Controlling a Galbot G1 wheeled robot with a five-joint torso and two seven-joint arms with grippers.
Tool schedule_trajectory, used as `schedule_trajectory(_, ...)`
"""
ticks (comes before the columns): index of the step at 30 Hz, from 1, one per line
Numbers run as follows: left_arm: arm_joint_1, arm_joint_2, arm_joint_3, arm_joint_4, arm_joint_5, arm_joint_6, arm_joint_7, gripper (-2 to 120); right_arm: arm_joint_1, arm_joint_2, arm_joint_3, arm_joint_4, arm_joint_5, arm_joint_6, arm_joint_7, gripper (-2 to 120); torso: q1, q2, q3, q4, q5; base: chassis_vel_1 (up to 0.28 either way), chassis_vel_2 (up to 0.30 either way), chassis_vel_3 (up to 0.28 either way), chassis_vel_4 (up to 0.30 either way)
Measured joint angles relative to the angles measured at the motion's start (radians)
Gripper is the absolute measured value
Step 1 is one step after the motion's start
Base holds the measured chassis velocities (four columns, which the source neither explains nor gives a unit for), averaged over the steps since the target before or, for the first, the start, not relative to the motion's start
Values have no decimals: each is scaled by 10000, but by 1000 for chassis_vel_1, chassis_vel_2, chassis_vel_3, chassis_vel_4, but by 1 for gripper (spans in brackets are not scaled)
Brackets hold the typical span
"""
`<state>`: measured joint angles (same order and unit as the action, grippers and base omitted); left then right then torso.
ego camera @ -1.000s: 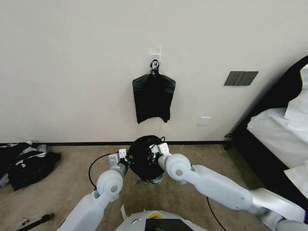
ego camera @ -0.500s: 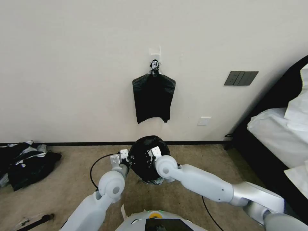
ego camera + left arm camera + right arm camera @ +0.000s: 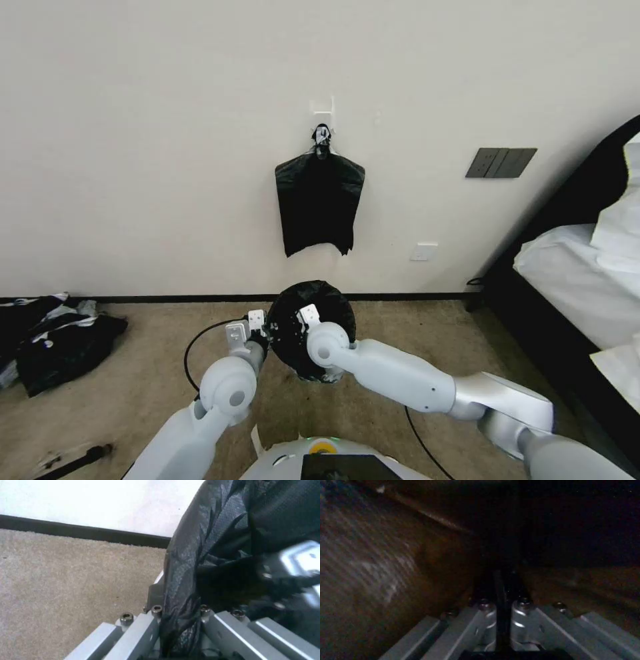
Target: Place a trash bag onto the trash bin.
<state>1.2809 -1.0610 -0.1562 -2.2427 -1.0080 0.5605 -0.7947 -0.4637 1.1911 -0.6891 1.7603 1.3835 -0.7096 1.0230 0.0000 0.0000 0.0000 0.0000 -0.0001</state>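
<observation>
Both end effectors are working at the trash bin (image 3: 328,375) on the carpet: the left end effector (image 3: 180,630) is clamping the trash bag (image 3: 287,327) film at the left rim, anchoring it, while the right end effector (image 3: 501,597), fingers together, is reaching inside, probably pressing the liner down.

One trash bag (image 3: 319,303), glossy black film, is spread over one trash bin (image 3: 159,578), of which a pale sliver shows beside the film in the left wrist view. Two claws are at it: the left claw (image 3: 265,331) on the bag's left edge and the right claw (image 3: 300,323) inside its mouth. One flat bundle of black bags (image 3: 319,203) hangs from one hook (image 3: 323,107) on the far wall. One dark switch plate (image 3: 501,163) and one white socket (image 3: 424,252) sit on that wall to the right. One black-and-white cloth heap (image 3: 50,337) lies on the carpet at far left. One bed (image 3: 579,273) stands at right.
</observation>
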Motion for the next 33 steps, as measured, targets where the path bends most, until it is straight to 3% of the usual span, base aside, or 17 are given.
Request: schedule_trajectory(33,349,94,-292,-506,-275,9,-4,1,-37,750,-173,-1751,-808,8,-485,0,0,0,0,-1,0,0,0,0,0)
